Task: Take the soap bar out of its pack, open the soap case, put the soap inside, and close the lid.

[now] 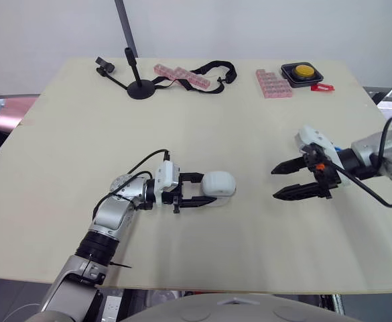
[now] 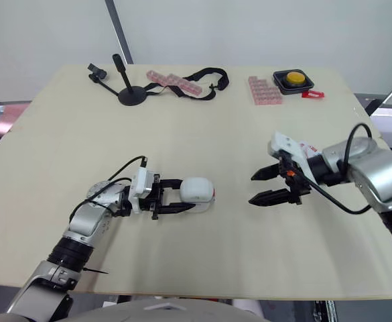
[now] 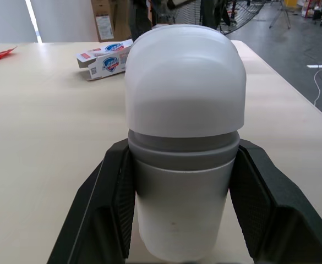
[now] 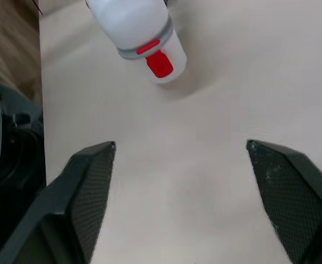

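While left gripper (image 1: 206, 190) clasps soap case (image 1: 220, 183), right gripper (image 1: 276, 184) gapes.

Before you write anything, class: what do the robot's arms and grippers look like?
The left arm and right arm are silver-grey metal with looping black cables. The left gripper and right gripper each have two black tapering fingers with textured pads, on a white wrist block; the right shows a small orange part.

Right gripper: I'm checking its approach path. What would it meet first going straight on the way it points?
Probably the white rounded plastic soap case, held by the left gripper; bare table lies between.
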Robot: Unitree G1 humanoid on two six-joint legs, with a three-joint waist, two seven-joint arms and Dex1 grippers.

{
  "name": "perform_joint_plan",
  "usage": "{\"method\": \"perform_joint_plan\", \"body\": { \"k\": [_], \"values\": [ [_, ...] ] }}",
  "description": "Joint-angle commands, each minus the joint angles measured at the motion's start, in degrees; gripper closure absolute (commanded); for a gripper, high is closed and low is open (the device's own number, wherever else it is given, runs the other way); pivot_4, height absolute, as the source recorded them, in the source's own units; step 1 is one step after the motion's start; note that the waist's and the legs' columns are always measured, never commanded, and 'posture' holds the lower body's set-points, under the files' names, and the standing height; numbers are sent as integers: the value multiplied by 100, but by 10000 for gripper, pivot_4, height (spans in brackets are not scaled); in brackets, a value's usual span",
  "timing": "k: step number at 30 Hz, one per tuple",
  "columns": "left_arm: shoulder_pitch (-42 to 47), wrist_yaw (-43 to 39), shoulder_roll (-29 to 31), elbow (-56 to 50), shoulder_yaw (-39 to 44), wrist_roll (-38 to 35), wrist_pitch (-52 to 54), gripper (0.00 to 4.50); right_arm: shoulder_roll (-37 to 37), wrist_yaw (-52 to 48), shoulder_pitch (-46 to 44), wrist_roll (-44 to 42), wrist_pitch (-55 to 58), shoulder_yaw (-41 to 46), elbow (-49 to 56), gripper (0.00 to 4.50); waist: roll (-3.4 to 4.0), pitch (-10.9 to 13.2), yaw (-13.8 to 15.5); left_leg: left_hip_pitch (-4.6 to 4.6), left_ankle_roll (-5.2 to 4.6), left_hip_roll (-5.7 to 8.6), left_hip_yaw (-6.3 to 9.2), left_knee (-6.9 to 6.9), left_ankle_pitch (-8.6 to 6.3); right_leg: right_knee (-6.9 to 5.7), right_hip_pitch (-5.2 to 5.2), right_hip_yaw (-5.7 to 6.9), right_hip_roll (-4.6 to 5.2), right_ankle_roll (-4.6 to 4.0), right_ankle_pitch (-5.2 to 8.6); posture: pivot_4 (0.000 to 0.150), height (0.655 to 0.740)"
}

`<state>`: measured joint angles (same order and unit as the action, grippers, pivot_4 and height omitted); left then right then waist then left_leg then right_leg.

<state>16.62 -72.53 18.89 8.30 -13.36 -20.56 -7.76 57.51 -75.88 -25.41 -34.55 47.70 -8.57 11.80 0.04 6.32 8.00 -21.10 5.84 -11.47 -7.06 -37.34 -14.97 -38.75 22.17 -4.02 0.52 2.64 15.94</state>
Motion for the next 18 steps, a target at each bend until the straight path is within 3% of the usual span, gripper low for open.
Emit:
{"method": "perform_joint_plan", "body": {
  "k": [1,9,18],
  "values": [
    [-40,-39,8,49,96,-61,-117,25928,-305,-100,354,-217,-708,604,17,18078,0,0,-14,0,0,0,0,0,0,-1,1,-2,-5,0,0,1500,7400],
    [-130,-42,-37,1,135,-141,-146,25928,-1115,-106,760,-470,-1659,1226,63,44444,0,0,-16,-1,-1,-1,1,-1,0,-1,3,4,15,0,0,1500,7400],
    [-141,32,-17,-89,123,-127,-79,25928,-1687,430,326,-880,-1341,1031,821,44796,0,0,-22,1,-1,0,2,-1,1,-2,4,4,15,0,0,1500,7400]
  ]
}}
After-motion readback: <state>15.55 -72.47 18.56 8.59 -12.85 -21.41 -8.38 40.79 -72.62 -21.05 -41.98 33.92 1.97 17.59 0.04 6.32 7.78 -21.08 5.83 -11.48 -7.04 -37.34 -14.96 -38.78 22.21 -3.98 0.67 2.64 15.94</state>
